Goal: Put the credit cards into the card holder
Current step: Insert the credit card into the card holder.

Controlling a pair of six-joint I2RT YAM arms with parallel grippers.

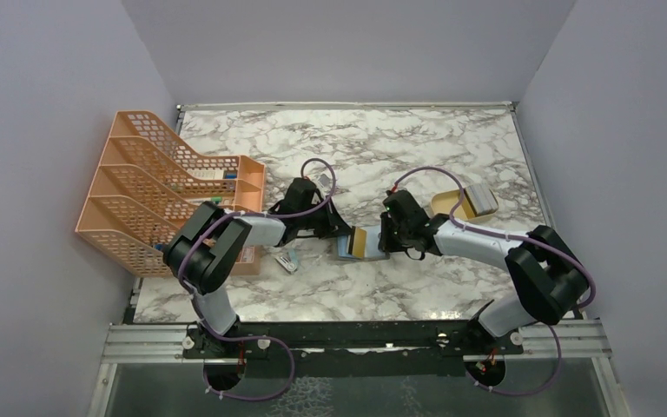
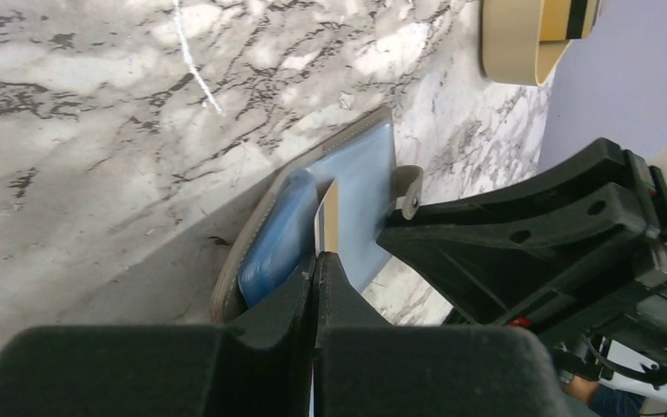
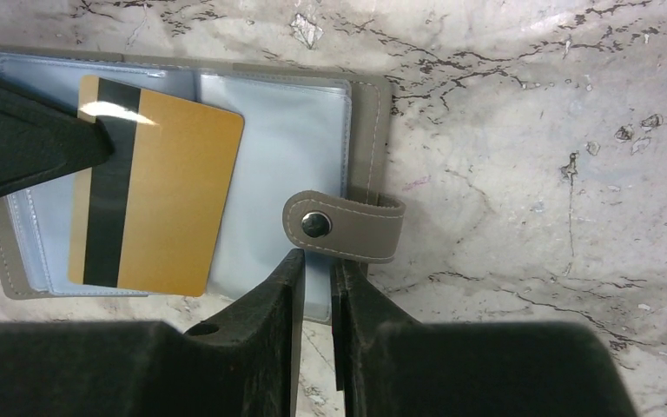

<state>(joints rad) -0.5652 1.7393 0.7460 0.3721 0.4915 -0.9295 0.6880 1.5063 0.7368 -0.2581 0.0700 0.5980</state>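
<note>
The card holder (image 3: 278, 130) lies open on the marble, grey outside and light blue inside, its snap tab (image 3: 343, 226) folded over the pockets. A gold credit card (image 3: 161, 195) with a black stripe is held flat over the left pockets. My left gripper (image 2: 316, 261) is shut on that card's edge (image 2: 328, 217). My right gripper (image 3: 317, 261) stands at the holder's near edge just under the tab. Its jaws are a narrow gap apart, with the blue pocket's edge showing between them. From above, both grippers (image 1: 346, 233) (image 1: 384, 243) meet at the holder (image 1: 349, 252).
An orange mesh file rack (image 1: 165, 187) stands at the left. A shallow tan tray (image 1: 447, 204) with a grey block (image 1: 479, 200) on it lies right of the holder. A small object (image 1: 287, 261) lies near the left arm.
</note>
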